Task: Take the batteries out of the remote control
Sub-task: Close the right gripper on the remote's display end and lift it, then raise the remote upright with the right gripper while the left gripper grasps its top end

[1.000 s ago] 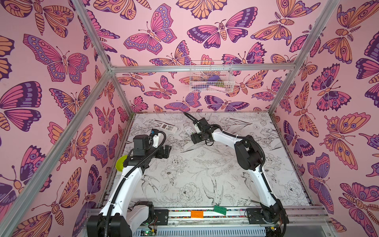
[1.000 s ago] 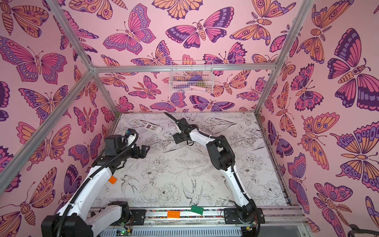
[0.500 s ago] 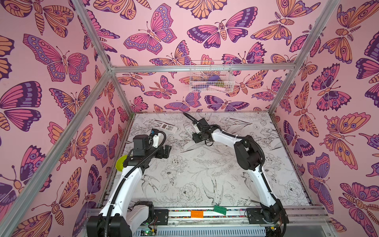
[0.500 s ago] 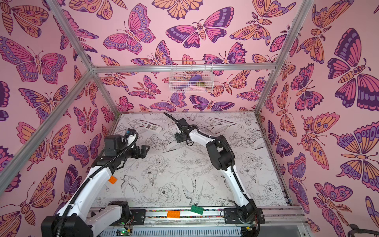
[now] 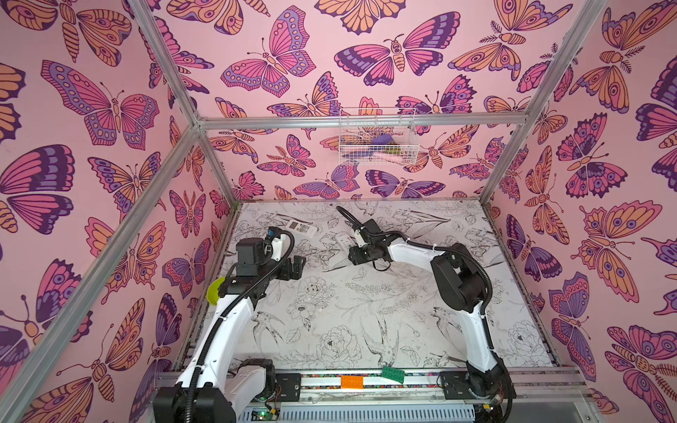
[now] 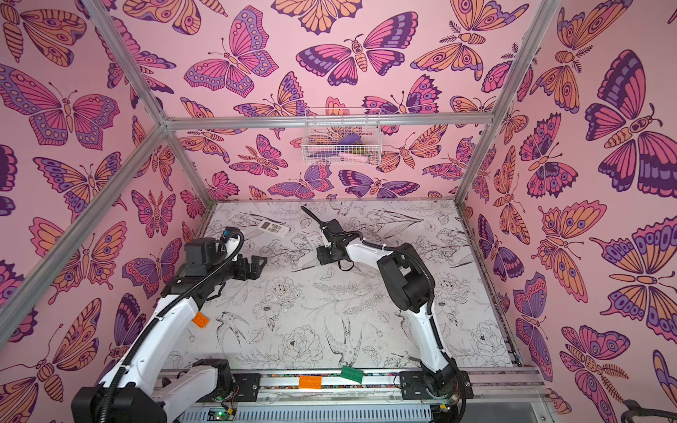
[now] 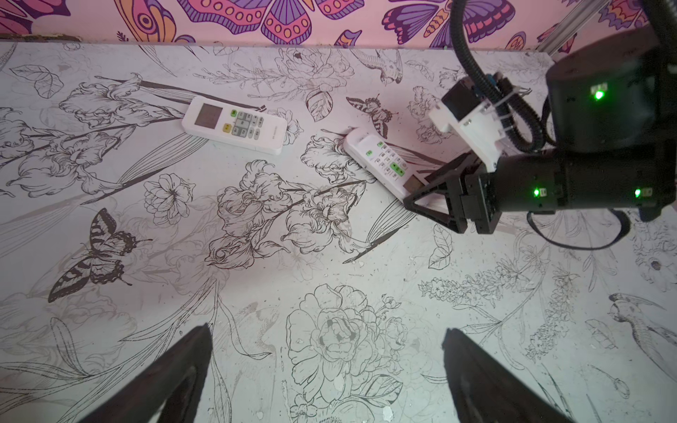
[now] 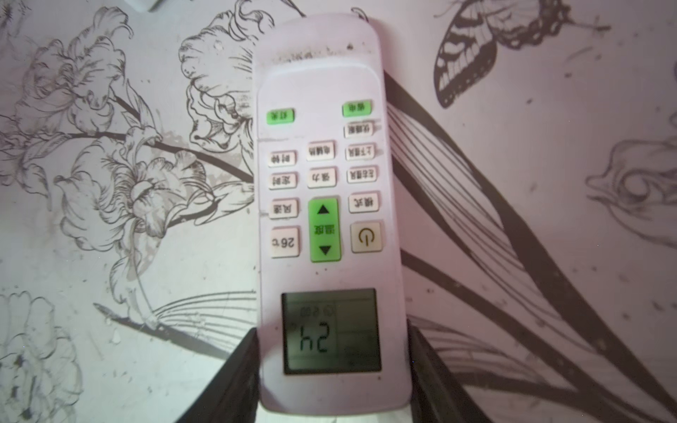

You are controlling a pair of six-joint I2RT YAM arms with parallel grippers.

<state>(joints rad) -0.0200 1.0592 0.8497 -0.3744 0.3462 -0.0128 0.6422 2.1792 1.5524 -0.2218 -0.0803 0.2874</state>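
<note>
A narrow white remote control [image 8: 322, 183] lies face up on the flower-printed table, its green and white buttons and lit display showing. My right gripper [image 8: 331, 340] is shut on its display end, one finger pressed against each long side. Both top views show this remote [image 5: 343, 240] at the back middle of the table, under the right gripper [image 5: 357, 251]. A wider white remote [image 7: 234, 124] lies face up to its left [image 5: 302, 227]. My left gripper [image 7: 326, 340] hovers open over bare table, holding nothing, near the left wall [image 5: 298, 265]. The batteries are hidden.
A white wire basket [image 5: 377, 137] with small items hangs on the back wall. A yellow-green object [image 5: 214, 291] sits at the table's left edge behind the left arm. An orange brick [image 5: 351, 381] and a green brick [image 5: 394, 374] rest on the front rail.
The right gripper's jaws have closed in onto the sides of the narrow remote. The right arm has shifted a little to the right and front; the left arm stays nearly where it was, and the left gripper remains open.
</note>
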